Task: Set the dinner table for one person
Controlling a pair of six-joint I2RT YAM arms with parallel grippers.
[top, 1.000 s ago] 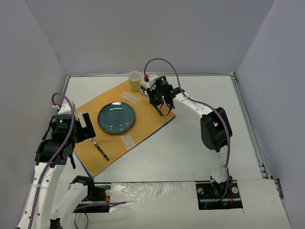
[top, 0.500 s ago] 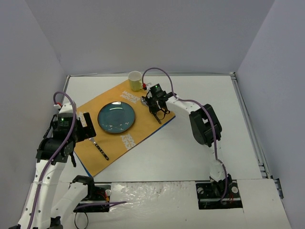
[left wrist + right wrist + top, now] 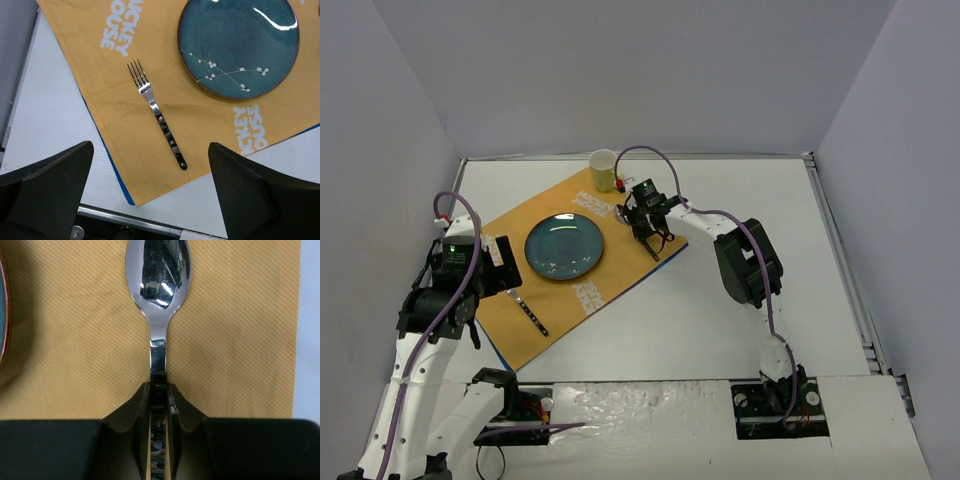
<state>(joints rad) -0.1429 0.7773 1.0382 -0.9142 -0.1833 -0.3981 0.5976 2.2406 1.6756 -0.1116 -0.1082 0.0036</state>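
Note:
The white dinner table (image 3: 840, 300) carries an orange placemat (image 3: 620, 255) with a blue plate (image 3: 564, 245) in its middle. A fork (image 3: 528, 310) lies on the mat left of the plate, clear in the left wrist view (image 3: 159, 120). My right gripper (image 3: 645, 222) is shut on the dark handle of a spoon (image 3: 159, 275), right of the plate, low over the mat (image 3: 235, 330). I cannot tell if the spoon touches the mat. My left gripper (image 3: 150, 147) is open and empty, above the mat's left edge and the fork. A yellow cup (image 3: 604, 170) stands at the mat's far corner.
Grey walls close the table on three sides, and metal strips run along its edges. The plate's rim shows at the left edge of the right wrist view (image 3: 2, 315). Bare white table (image 3: 310, 315) lies just right of the mat's edge.
My right gripper has moved almost straight down with the spoon, to the mat beside the plate. The left arm has barely moved.

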